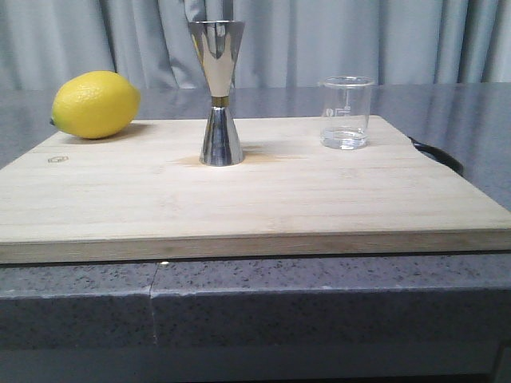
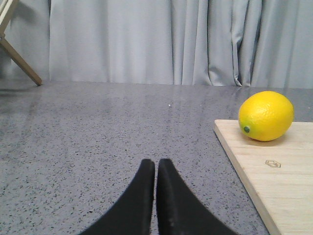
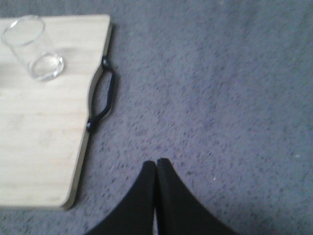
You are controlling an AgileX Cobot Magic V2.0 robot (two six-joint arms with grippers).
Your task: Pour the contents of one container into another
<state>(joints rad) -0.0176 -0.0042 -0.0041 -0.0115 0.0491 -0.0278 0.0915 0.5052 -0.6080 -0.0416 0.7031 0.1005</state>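
Note:
A small clear glass beaker (image 1: 346, 112) stands upright at the back right of a wooden cutting board (image 1: 239, 199); it also shows in the right wrist view (image 3: 34, 48). The tall steel jigger (image 1: 219, 94), with a gold band at its waist, stands upright at the board's back middle. My left gripper (image 2: 156, 164) is shut and empty over the grey counter, left of the board. Shut and empty as well, my right gripper (image 3: 156, 164) hovers over the counter to the right of the board, apart from the beaker. Neither gripper appears in the front view.
A yellow lemon (image 1: 96, 104) lies at the board's back left corner, also seen in the left wrist view (image 2: 265, 116). The board has a black handle (image 3: 102, 100) on its right side. Grey curtains (image 1: 399, 40) hang behind the speckled counter (image 2: 98, 137). A wooden stand leg (image 2: 19, 61) is far left.

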